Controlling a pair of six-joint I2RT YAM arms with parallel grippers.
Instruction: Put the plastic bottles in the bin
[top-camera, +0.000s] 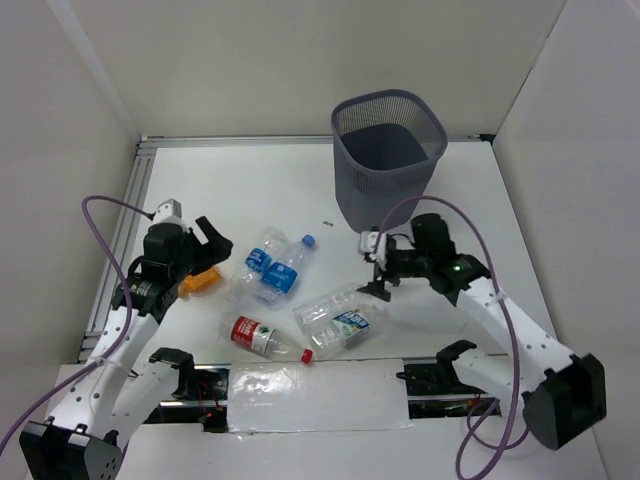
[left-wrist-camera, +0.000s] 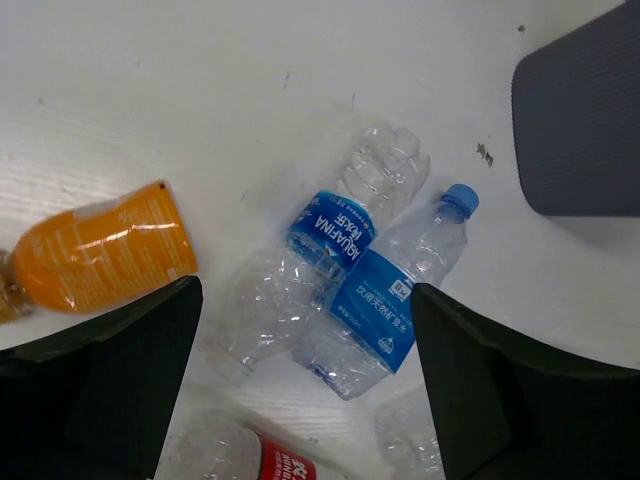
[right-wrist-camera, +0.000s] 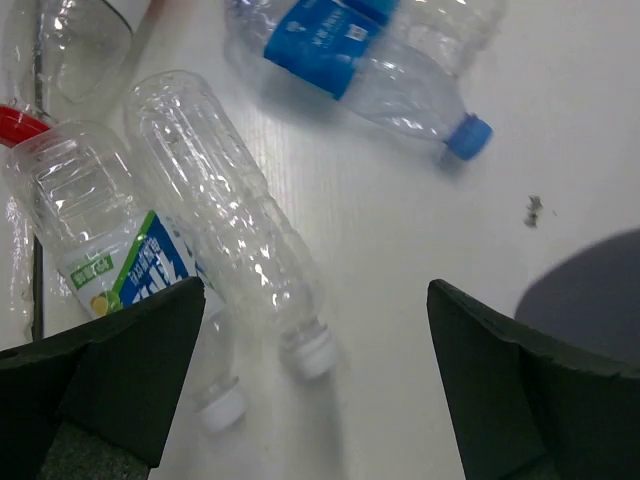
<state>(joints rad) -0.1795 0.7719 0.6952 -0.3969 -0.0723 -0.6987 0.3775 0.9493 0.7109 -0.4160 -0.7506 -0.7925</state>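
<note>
Several plastic bottles lie on the white table in front of the bin (top-camera: 388, 150). Two blue-labelled ones (top-camera: 265, 262) (top-camera: 290, 268) lie side by side, and a stubby orange one (top-camera: 203, 281) is to their left. A red-labelled one (top-camera: 262, 337) lies near the front. A green-white labelled one (top-camera: 348, 322) lies beside a clear one (top-camera: 322, 308). My left gripper (top-camera: 216, 244) hovers open just left of the blue-labelled pair (left-wrist-camera: 340, 225) (left-wrist-camera: 395, 290), holding nothing. My right gripper (top-camera: 377, 268) hangs open above the clear bottle's white cap (right-wrist-camera: 310, 352), also holding nothing.
The bin (left-wrist-camera: 580, 120) stands at the back right, just behind my right arm. White walls close in both sides and the back. A clear plastic sheet (top-camera: 310, 392) covers the front edge between the arm bases. A small dark speck (top-camera: 326, 222) lies on the table.
</note>
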